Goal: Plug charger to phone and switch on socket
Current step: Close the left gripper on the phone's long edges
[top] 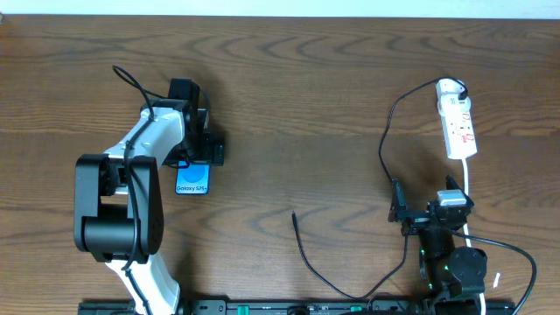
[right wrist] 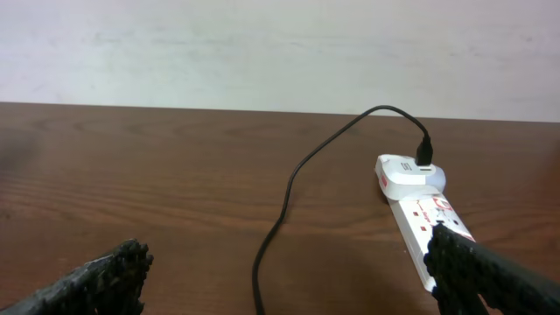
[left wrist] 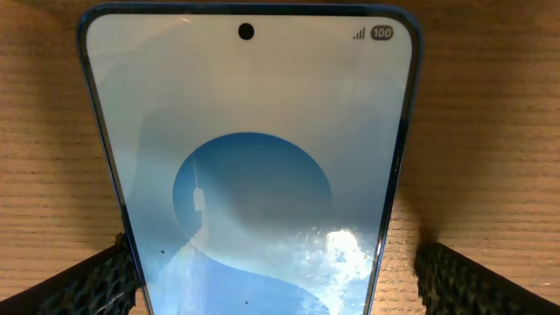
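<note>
On the brown table (top: 306, 105), the white socket (top: 458, 122) lay at the far right. The charger (top: 381, 149) was plugged into its far end, loose tip mid-table. The phone (top: 192, 180), reading "Galaxy" and "100", lay between the left gripper's (left wrist: 280, 278) wide-spread fingers. The right gripper (right wrist: 289, 280) gaped empty near the socket.

A robot lab bench, by the look: a dark wood-grain table (top: 289, 96) against a plain white far wall (right wrist: 262, 44). The left arm (top: 118, 206) and right arm (top: 455, 262) are mounted on a black rail (top: 262, 308) along the near edge, and a phone (top: 192, 178), cable (top: 306, 258) and power strip (top: 458, 127) are laid out.
</note>
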Robot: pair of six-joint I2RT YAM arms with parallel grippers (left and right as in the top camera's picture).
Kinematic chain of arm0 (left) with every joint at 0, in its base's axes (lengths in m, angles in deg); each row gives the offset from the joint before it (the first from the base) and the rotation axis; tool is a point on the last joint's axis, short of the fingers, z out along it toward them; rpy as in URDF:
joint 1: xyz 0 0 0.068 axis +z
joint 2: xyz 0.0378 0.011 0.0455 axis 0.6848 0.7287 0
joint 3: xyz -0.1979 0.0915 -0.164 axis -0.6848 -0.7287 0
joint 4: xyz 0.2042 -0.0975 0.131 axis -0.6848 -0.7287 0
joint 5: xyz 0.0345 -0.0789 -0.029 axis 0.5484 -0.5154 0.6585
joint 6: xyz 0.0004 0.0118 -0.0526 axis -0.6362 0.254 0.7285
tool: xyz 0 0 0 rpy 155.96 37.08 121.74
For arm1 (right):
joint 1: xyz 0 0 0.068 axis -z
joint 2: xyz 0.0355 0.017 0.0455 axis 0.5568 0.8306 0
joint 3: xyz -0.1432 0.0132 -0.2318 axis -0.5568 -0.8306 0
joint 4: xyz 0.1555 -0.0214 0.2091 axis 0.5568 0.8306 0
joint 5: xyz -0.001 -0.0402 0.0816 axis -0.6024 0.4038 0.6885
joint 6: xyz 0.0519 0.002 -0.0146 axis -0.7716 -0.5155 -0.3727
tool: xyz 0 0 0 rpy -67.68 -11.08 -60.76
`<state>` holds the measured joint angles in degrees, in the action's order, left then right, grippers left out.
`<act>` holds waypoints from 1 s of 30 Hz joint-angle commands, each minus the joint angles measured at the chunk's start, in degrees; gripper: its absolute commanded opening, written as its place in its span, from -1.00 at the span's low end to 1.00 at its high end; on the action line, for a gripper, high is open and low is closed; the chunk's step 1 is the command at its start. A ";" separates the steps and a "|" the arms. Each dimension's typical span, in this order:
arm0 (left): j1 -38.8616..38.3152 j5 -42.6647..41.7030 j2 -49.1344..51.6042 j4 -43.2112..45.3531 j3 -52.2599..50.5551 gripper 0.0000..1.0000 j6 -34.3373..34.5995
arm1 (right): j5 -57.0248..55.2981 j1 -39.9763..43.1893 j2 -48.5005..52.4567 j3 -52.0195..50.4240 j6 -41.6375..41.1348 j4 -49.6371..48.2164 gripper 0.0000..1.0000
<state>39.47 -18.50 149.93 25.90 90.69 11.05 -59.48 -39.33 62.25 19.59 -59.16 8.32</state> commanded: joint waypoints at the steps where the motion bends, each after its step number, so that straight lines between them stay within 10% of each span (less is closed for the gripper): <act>1: -0.50 -0.07 1.97 -0.28 -2.54 0.99 -0.48 | 0.33 -0.28 -0.35 -0.09 0.68 0.24 0.98; 30: -0.50 -0.04 1.97 0.94 -4.02 0.99 -0.33 | 0.33 -0.28 -0.35 -0.09 0.68 0.24 0.98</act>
<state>39.45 -18.48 149.25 27.12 89.58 11.05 -59.48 -39.33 62.25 19.59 -59.16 8.32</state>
